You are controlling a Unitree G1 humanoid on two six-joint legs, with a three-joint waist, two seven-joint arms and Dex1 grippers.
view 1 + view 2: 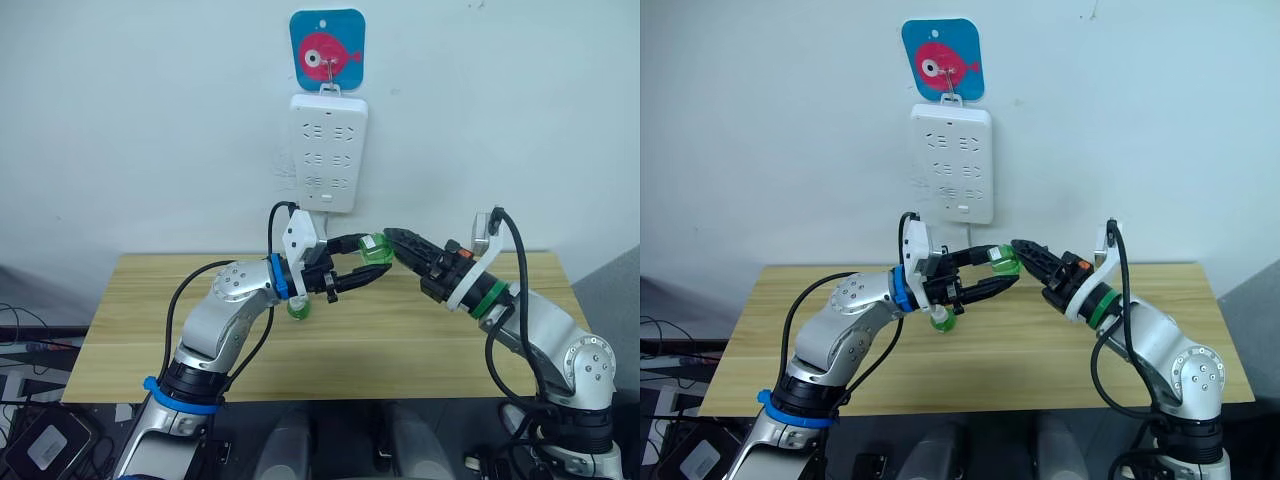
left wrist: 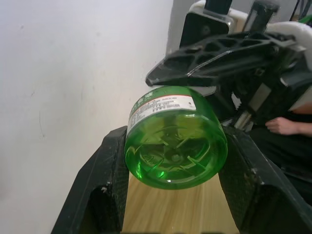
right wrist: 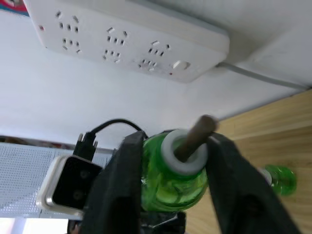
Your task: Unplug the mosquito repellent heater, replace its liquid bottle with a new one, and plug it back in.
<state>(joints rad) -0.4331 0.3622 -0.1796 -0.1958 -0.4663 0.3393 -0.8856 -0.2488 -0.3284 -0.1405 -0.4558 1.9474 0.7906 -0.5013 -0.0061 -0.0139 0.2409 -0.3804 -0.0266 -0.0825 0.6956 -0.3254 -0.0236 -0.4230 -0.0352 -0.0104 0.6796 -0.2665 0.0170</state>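
Holding a small green see-through plastic bottle with bare wick rod (image 1: 375,248) midair above the worktop's (image 1: 400,340) far edge, left gripper (image 1: 362,262) and right gripper (image 1: 393,240) both grasping it; standing beneath, another green bottle (image 1: 297,308); swapping and replugging seemingly remaining.

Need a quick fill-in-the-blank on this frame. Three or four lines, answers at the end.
1. The left gripper holds between its fingers a wick bottle whose colour is ____.
2. The power strip hangs on the ____.
3. A second bottle sits on the wooden ____.
4. The sticker above the power strip shows a pink ____.

Missing words: green; wall; table; fish
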